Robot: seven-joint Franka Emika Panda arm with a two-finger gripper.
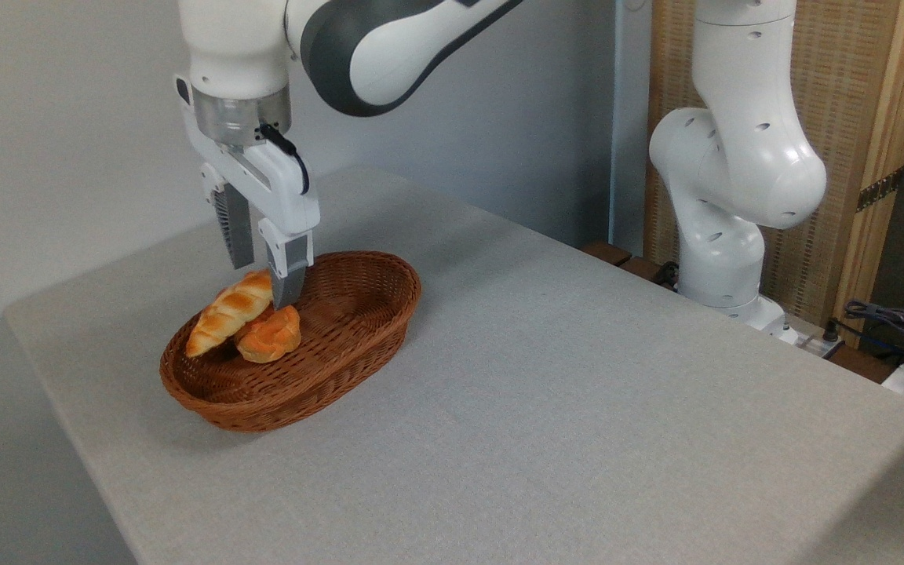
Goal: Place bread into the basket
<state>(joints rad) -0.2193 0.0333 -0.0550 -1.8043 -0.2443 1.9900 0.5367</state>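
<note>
- The grey table (546, 408) is bare across its near side and its right side; nothing of the task lies on the cloth outside the basket.
- The oval wicker basket (358, 337) stands toward the table's left end, upright on the cloth, its near rim unbroken.
- Inside it, toward the left half, lies the small round bun (269, 336), resting on the basket floor.
- The braided bread loaf (228, 312) lies in the basket too, tilted: its lower pointed end sits near the left rim, and its upper end leans against the bun, touching it.
- The loaf looks wholly within the rim, so I judge that the placing itself is done.
- The gripper (262, 271) hangs just above the loaf's upper end with its fingers spread apart and nothing between them; it has let go.
- The nearer finger's tip is very close to the loaf; whether it touches, I cannot tell.
- What is left, as I judge it, is only to lift the arm clear of the basket without nudging the tilted loaf.
- Farther back stands the arm's white base (723, 235), before a wooden panel (844, 118), with cables (891, 322) at the far right edge.
</note>
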